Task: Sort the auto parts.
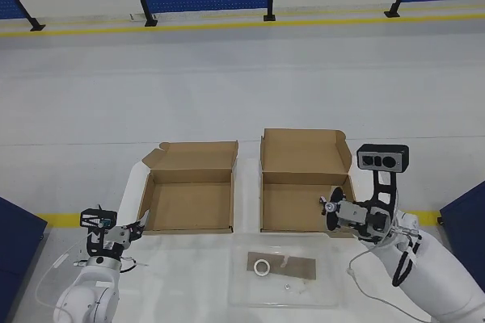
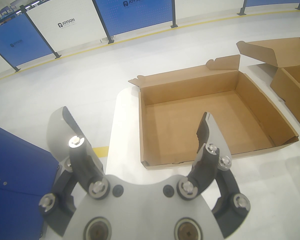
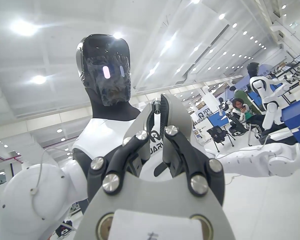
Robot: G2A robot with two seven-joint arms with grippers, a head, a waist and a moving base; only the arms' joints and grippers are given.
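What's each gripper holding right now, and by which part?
Right gripper pinches a small metal part; by which end cannot be told. Left gripper is open, empty.

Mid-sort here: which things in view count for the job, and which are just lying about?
For the job:
- left cardboard box
- right cardboard box
- clear tray
- white ring in the tray
- small metal part, pinched in the right gripper
- left gripper, open

Lying about:
- cardboard strip in the tray, probably
- partition panels
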